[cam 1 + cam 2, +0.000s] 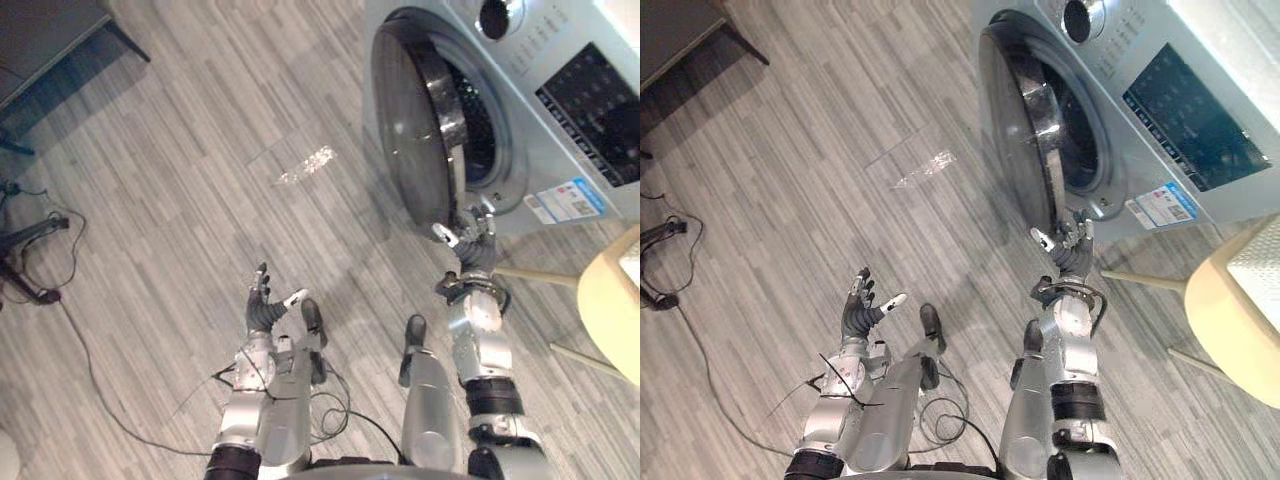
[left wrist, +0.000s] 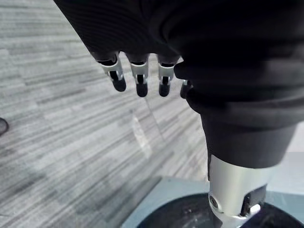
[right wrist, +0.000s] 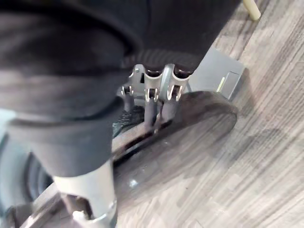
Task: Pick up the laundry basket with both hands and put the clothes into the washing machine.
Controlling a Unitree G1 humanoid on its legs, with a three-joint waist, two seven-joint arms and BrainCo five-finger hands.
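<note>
I have the washing machine (image 1: 560, 110) ahead, a silver-grey front loader with a dark glossy control panel (image 1: 590, 110) and a round dial (image 1: 495, 15). Its round door (image 1: 405, 130) stands partly open, a smoked glass bowl in a chrome ring, and the dark drum mouth (image 1: 480, 130) behind it is exposed. My right robot hand (image 1: 475, 248) is at the door's lower edge, fingers apart and fairly straight, gripping nothing. I cannot tell whether the tips touch the rim.

My left robot hand (image 1: 266, 310) hovers over the floor (image 1: 200, 150), well away from the washing machine on the door's outer side, fingers spread with nothing in them.

The floor is grey wood-grain planks, and the stretch beyond the open door, away from the washing machine, lies wide and flat. Close beside the washing machine, on the side away from the door, stands a cream round-edged seat (image 1: 610, 300) on pale wooden legs, which narrows the room there. Far across the floor from the washing machine are a dark piece of furniture (image 1: 50, 30) and a black stand (image 1: 25, 250).
</note>
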